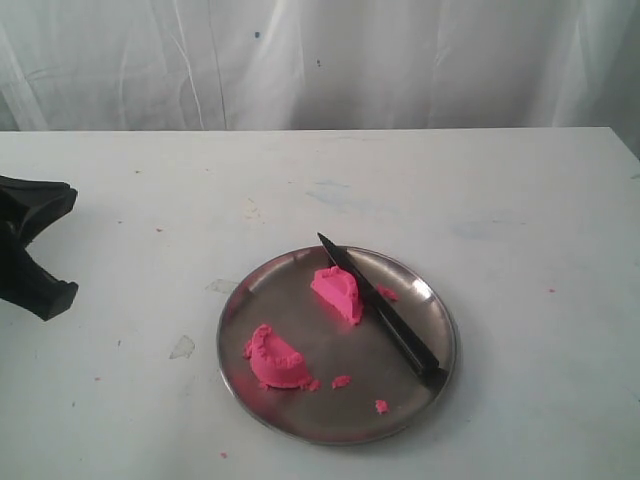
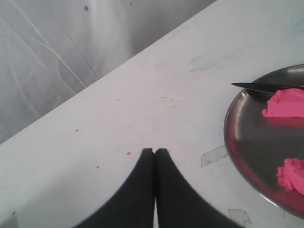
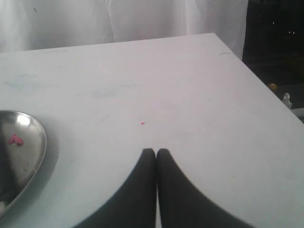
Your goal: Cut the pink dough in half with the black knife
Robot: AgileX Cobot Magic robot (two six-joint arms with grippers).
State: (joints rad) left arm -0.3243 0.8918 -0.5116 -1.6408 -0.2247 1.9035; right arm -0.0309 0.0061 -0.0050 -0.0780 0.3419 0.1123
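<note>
The pink dough lies in two half-dome chunks on the steel plate point(image 1: 300, 420): one chunk point(image 1: 337, 293) near the plate's middle, the other point(image 1: 276, 358) toward its front left. The black knife point(image 1: 385, 315) lies across the plate beside the middle chunk, tip at the far rim, handle at the right rim. Its tip point(image 2: 251, 86) and both chunks point(image 2: 284, 103) point(image 2: 292, 175) show in the left wrist view. My left gripper point(image 2: 154, 150) is shut and empty over bare table, left of the plate. My right gripper point(image 3: 155, 151) is shut and empty, right of the plate point(image 3: 40, 142).
Small pink crumbs point(image 1: 341, 381) lie on the plate and on the white table point(image 1: 500, 200). Worn tape patches point(image 2: 213, 155) mark the table left of the plate. White curtain hangs behind. The table's right edge point(image 3: 256, 78) drops off beside my right gripper.
</note>
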